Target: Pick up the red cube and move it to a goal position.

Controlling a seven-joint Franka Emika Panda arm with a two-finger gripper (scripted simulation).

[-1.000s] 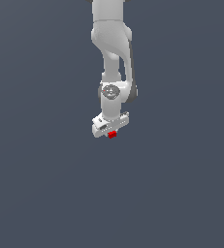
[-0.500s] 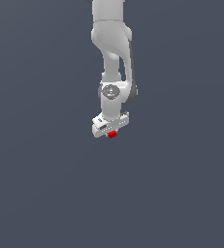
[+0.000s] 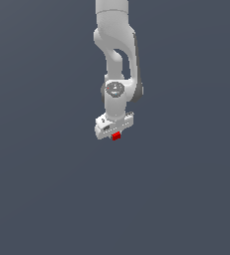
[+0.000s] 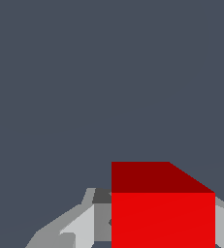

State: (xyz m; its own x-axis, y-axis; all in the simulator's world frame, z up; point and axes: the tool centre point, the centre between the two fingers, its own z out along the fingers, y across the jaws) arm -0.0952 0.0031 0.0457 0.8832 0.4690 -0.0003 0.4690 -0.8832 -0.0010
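Observation:
The red cube [image 3: 116, 136] is a tiny bright red block tucked under the white hand of the arm, near the middle of the exterior view. My gripper [image 3: 116, 135] hangs straight down from the arm and is shut on it. In the wrist view the red cube [image 4: 163, 213] fills the space between the two grey fingers [image 4: 77, 227], one on each side of it. Most of the fingers is hidden behind the hand in the exterior view.
The white arm [image 3: 117, 50] rises from the gripper to the top edge of the exterior view. Around it there is only a flat dark grey-blue background, with no other objects or edges showing.

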